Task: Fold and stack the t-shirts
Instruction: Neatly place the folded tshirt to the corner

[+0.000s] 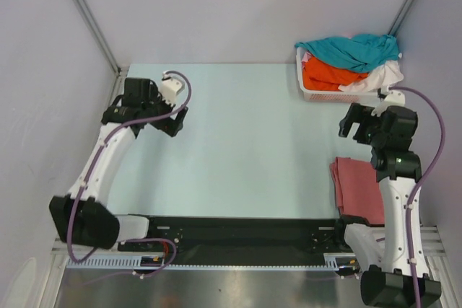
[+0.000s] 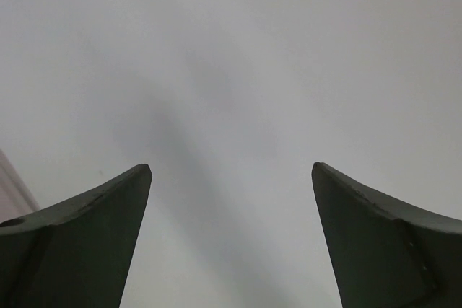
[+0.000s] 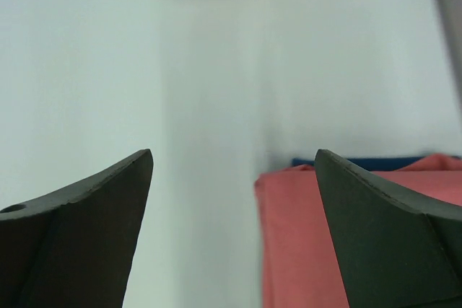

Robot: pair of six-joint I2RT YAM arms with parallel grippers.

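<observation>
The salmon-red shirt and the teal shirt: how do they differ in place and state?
The salmon-red shirt lies folded flat on the table; the teal shirt is crumpled in the white basket. The salmon-red shirt rests on a navy shirt; the teal shirt tops an orange shirt. Both are plain, single-coloured cloth.

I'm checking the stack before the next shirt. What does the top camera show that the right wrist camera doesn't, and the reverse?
Only the top view: the open left gripper, plus the teal shirt and white shirt in the basket. Only the right wrist view: a navy blue shirt peeking out beyond the salmon shirt. Both: the folded salmon shirt, the table, the open right gripper.
</observation>
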